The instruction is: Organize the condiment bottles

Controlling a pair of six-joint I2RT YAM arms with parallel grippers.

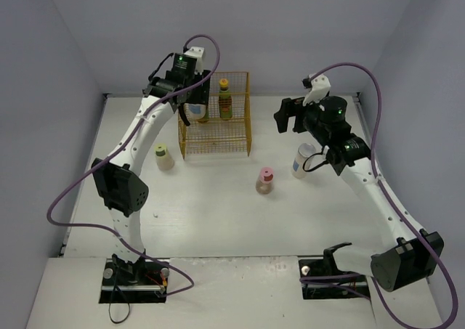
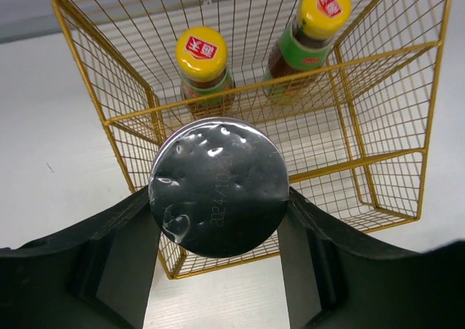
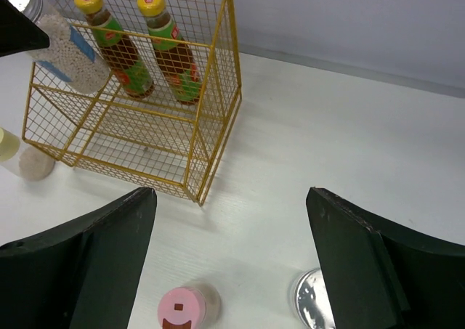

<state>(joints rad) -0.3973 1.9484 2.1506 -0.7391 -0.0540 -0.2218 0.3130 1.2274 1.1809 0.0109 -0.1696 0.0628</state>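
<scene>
One silver-lidded jar (image 2: 218, 176) sits clamped in left hand (image 2: 218, 224); right hand (image 3: 231, 198) spread apart.

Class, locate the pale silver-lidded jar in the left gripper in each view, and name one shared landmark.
Top external: the pale silver-lidded jar is upper centre, at the left edge of the yellow wire rack.
Left wrist: the jar is central, before the rack.
Right wrist: the jar is top left, by the rack.
Shared landmark: the rack.

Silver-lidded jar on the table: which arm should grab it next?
Right. The right end effector is open and close above that jar. The left end effector is shut on the other silver-lidded jar over at the yellow rack.
</scene>
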